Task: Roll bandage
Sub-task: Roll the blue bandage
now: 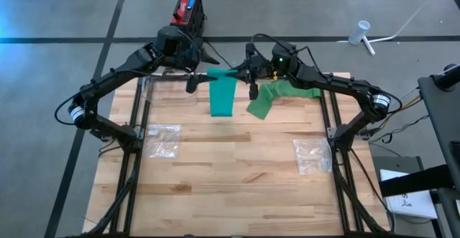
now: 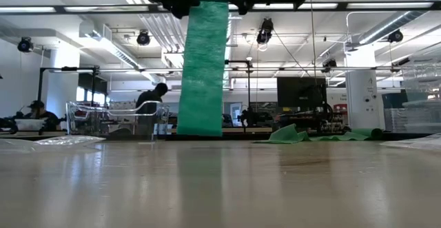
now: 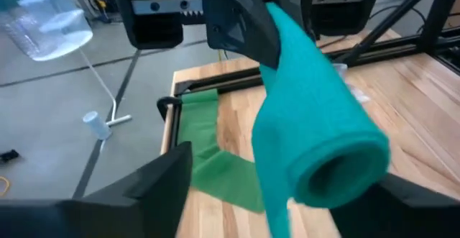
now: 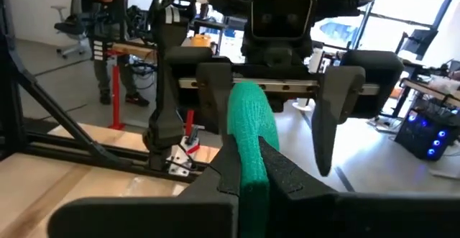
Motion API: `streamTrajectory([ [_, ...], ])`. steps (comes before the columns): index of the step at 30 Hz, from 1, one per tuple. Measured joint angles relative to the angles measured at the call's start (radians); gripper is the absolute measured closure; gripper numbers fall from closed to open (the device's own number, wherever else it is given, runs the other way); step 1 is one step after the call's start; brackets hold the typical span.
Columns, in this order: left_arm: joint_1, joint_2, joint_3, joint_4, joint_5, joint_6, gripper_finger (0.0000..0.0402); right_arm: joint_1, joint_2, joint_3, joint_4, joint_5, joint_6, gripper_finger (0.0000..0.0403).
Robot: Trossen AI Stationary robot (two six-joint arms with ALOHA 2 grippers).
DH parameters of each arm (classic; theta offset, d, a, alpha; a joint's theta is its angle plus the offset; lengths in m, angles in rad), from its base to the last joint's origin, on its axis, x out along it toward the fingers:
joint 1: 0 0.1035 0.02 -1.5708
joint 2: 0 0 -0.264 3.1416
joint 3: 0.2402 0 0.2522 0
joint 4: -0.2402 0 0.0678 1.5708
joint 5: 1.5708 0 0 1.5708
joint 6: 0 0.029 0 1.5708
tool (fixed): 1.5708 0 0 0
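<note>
- Hanging above the far middle of the pale wooden slatted worktop (image 1: 230, 173), a teal-green elastic bandage strip (image 1: 222, 96) dropped from the two grippers down to just above the surface; low view showed it as a straight vertical band (image 2: 202, 69).
- Right gripper (image 4: 248, 167) was clamped shut on the bandage's rolled top end, fingers pressed together on the fabric.
- Left gripper (image 3: 280, 188) faced it, jaws spread wide on either side of the rolled end; the open tube of the roll (image 3: 338, 170) sat between its fingers, contact with the pads not clear.
- Both grippers met over the worktop's far edge, left arm coming in from the left side, right arm from the right.
- Separate piece of darker green fabric (image 1: 277, 98) lay crumpled on the worktop just right of the hanging strip, trailing toward the right arm.
- Two clear plastic bags lay flat nearer the front: one on the left (image 1: 162, 139), one on the right (image 1: 312, 155).
- Red and black device (image 1: 189, 8) sat on the floor beyond the worktop.
</note>
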Motion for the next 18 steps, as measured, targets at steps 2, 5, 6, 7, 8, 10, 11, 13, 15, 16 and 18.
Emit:
streamTrajectory([
  [2,0.0,0.0,-0.003,0.014,0.001,-0.005,0.019,0.0,-0.002,0.001,0.001,0.001,0.009,0.0394],
  [5,-0.001,0.0,-0.004,0.014,0.002,-0.006,0.028,0.0,-0.011,0.002,-0.001,0.003,0.042,0.0394],
  [6,-0.001,0.0,-0.004,0.015,0.002,0.002,0.0313,0.0,-0.015,0.002,0.0,0.003,0.051,0.0394],
  [7,-0.001,0.0,-0.005,0.019,0.003,0.013,0.0349,0.0,-0.021,0.002,0.001,0.002,0.06,0.0394],
  [8,-0.001,0.0,-0.008,0.025,0.002,0.019,0.0374,0.0,-0.026,0.002,0.002,0.0,0.071,0.0394],
  [10,0.0,0.0,-0.015,0.036,0.003,0.018,0.0387,0.0,-0.036,0.002,0.004,-0.001,0.083,0.0394],
  [11,0.0,0.0,-0.021,0.046,0.002,0.018,0.0386,0.0,-0.04,0.002,0.003,-0.001,0.089,0.0394],
  [13,-0.001,-0.001,-0.039,0.089,0.003,0.007,0.039,0.0,-0.046,0.002,0.002,-0.003,0.099,0.0394],
  [15,-0.001,-0.003,-0.07,0.153,0.004,-0.023,0.0398,0.0,-0.055,0.002,0.0,-0.003,0.11,0.0394],
  [16,-0.001,-0.005,-0.087,0.179,0.006,-0.037,0.0399,0.0,-0.058,0.002,0.002,-0.003,0.115,0.0394],
  [18,-0.001,-0.011,-0.121,0.23,0.011,-0.055,0.04,0.0,-0.064,0.002,0.004,-0.002,0.124,0.0394],
])
